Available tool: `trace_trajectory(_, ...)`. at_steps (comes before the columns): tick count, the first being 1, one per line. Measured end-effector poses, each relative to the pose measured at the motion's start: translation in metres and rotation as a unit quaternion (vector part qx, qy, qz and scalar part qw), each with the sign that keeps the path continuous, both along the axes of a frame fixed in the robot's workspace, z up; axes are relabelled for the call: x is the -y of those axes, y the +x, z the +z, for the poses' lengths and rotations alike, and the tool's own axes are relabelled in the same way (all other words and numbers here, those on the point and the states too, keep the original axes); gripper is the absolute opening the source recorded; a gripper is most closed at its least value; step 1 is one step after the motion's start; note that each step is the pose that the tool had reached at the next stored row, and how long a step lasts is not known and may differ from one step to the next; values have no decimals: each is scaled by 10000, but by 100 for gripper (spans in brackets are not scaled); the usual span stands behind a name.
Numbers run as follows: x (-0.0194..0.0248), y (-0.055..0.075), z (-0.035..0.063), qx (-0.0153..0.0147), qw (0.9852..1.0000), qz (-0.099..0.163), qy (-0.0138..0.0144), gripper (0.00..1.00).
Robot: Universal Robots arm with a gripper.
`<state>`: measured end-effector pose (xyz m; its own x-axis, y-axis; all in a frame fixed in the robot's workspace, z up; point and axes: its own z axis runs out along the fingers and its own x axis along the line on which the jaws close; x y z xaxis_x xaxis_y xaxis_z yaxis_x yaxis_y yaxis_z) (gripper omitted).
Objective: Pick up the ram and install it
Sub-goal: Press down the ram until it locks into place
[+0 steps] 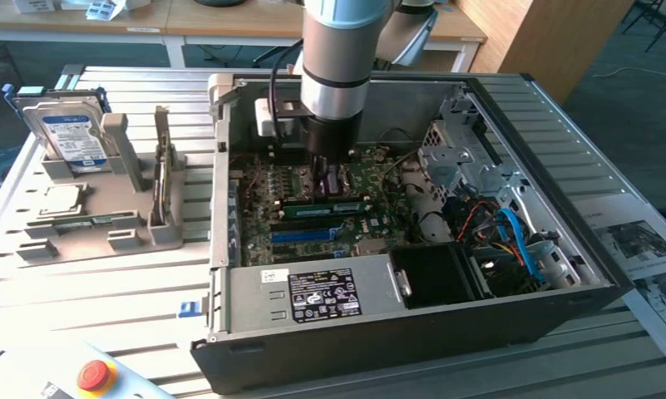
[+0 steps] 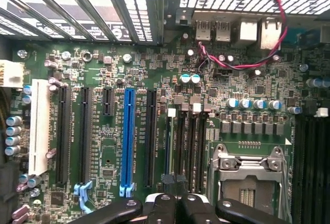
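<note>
Progress looks good: as far as can be seen, the ram has been collected and stands in a slot on the board. A long, narrow green stick lying flat in the grey holder on the counter, well outside the case on the exterior view's left, appears to be another one, though it is too small to be sure. Nothing touches it.

The hand is down inside the case, hanging low over the board near the case's back wall. In the wrist view the hand has its fingers pressed together with nothing pinched between them. They point toward a group of short dark slots between the blue slot and the processor socket. One of those slots holds a green stick; the longer dark ones on the socket's far side look empty.

In the exterior view a narrow green strip shows inside the case just below the hand. It is a stick standing in a slot, not bare board.

Judged from this, at most the last part of the job is open. The stick has been lifted from the holder outside the case, and at most it has to be pressed home in its slot inside the case. The hand is well apart from the holder and carries nothing.
</note>
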<state>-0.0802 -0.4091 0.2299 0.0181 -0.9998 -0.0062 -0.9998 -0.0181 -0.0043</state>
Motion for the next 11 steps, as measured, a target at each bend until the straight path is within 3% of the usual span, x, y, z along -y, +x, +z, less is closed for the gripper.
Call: trace_trajectory(11,0,0,215,0,10000,0,0,10)
